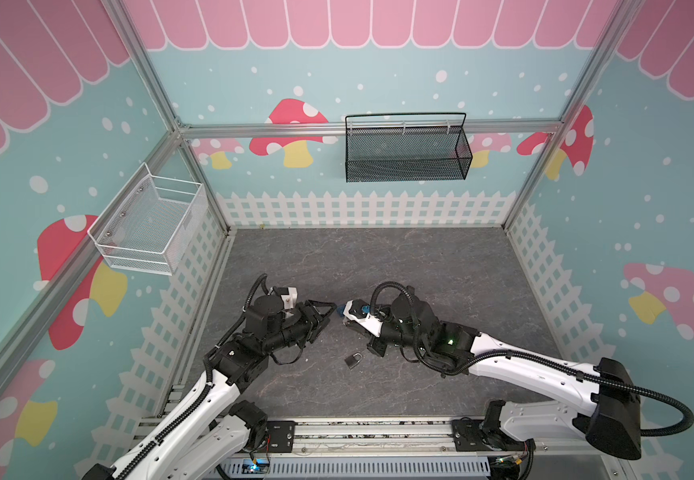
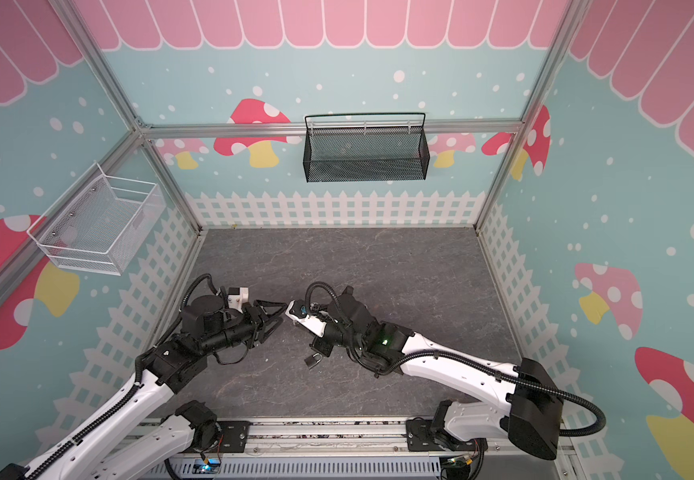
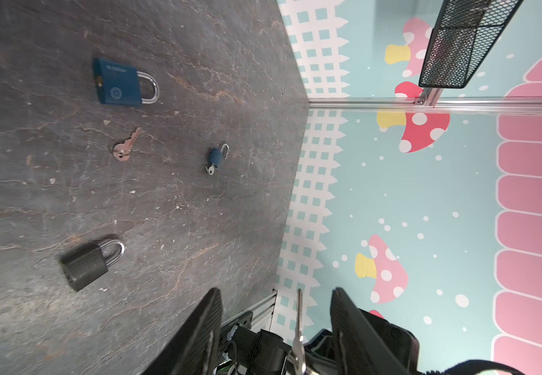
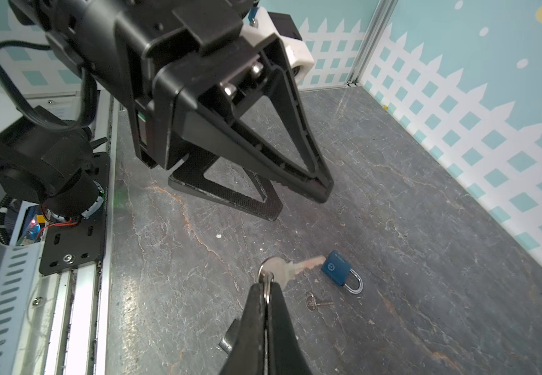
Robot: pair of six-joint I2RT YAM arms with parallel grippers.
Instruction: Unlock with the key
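The right gripper is closed on the ring of the key, holding it clear of the floor. The left gripper stands open, and the key shows edge-on between its fingers (no contact visible on either side). On the floor lie a blue padlock, a black padlock, a spare key and a small padlock, the last apparently with a key in its cylinder, though the view is too small to confirm.
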